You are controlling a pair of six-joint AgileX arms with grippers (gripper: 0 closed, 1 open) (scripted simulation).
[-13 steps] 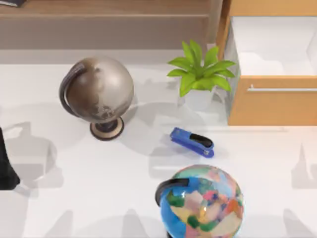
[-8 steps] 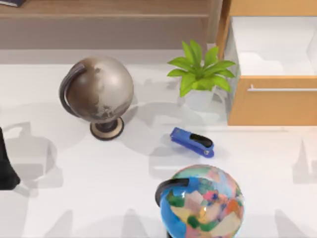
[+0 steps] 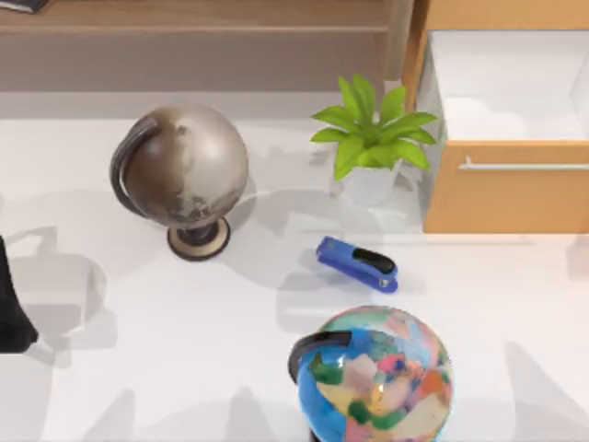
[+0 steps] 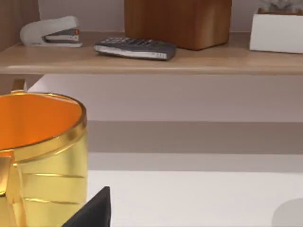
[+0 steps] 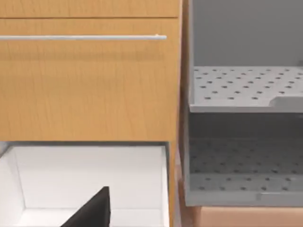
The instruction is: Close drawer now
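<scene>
The drawer (image 3: 504,198) stands pulled open at the table's back right, its tan front and silver bar handle (image 3: 525,167) facing forward and its white inside (image 3: 506,87) bare. The right wrist view looks down into that white inside (image 5: 90,175), where one black finger (image 5: 94,210) of my right gripper hangs over it. Above it is a shut tan front with a silver bar (image 5: 85,37). My left arm (image 3: 11,308) sits parked at the table's left edge.
A potted green plant (image 3: 368,138) stands just left of the drawer. A blue stapler (image 3: 357,264), a colourful globe (image 3: 377,373) and a grey globe (image 3: 184,170) stand on the table. A gold cup (image 4: 40,156) is near my left gripper. A long wooden shelf (image 3: 202,18) runs along the back.
The shadows near the table's right edge have shifted toward the back. The drawer, the table's objects and the left arm have not moved.
</scene>
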